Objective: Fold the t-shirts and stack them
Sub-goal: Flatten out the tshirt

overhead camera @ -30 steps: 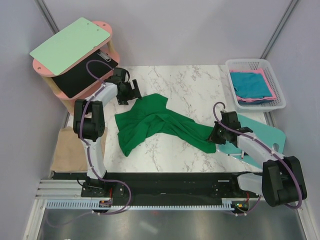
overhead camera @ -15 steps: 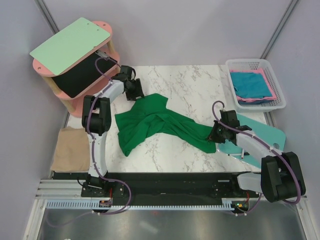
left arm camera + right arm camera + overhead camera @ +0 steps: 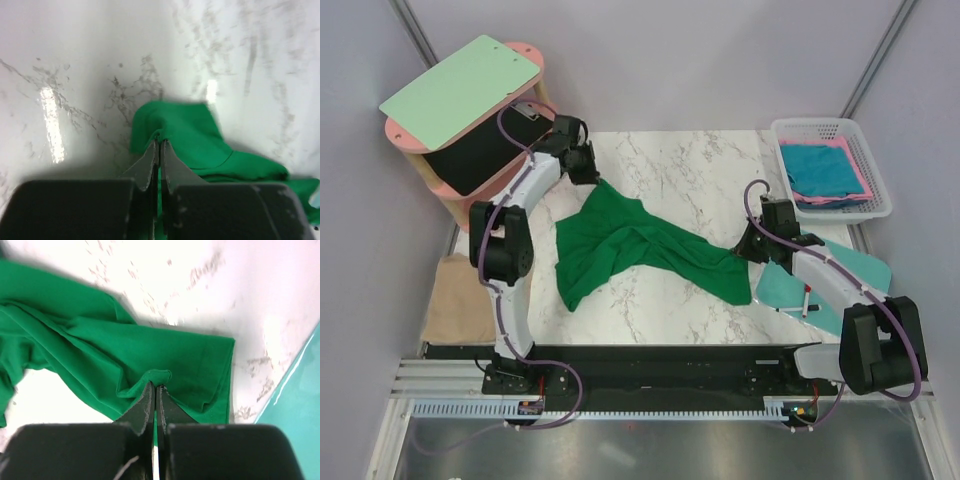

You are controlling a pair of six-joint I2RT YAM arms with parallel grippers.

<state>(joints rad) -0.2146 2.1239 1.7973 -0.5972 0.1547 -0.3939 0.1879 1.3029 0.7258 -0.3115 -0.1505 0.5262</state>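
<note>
Pinched one corner of the dark green t-shirt (image 3: 640, 250) in the left gripper (image 3: 159, 146), jaws pressed together on a small raised tuck of cloth right at the tips. Pinched the opposite end likewise in the right gripper (image 3: 154, 388), jaws closed on a little hump of fabric, with the hem edge just beyond and to the right of the tips. Found the rest of the shirt lying rumpled on the marble table (image 3: 690, 165) between the two grippers, ridged and twisted along the middle, not yet spread flat.

Judged soft, light and limp: likely to sag and fold on itself wherever unsupported, to drag rather than glide over the stone, and not to break. Judged both pinches shallow and apt to slip under a hard tug, with only a small fold caught in each. Reckoned the better holds to be corners and hem seams, where doubled cloth gives more to bite on, with both ends drawn apart evenly to pull out the creases.

Noted the mint-teal board (image 3: 850, 270) just beneath and behind the right gripper; could not tell whether touching the shirt. Noted the teal-blue t-shirt (image 3: 820, 165) and pink t-shirt (image 3: 861, 178) folded in the basket (image 3: 820, 125) well beyond the right gripper, and the tan t-shirt (image 3: 450, 300) on the table's near left corner, well back from the left gripper.
</note>
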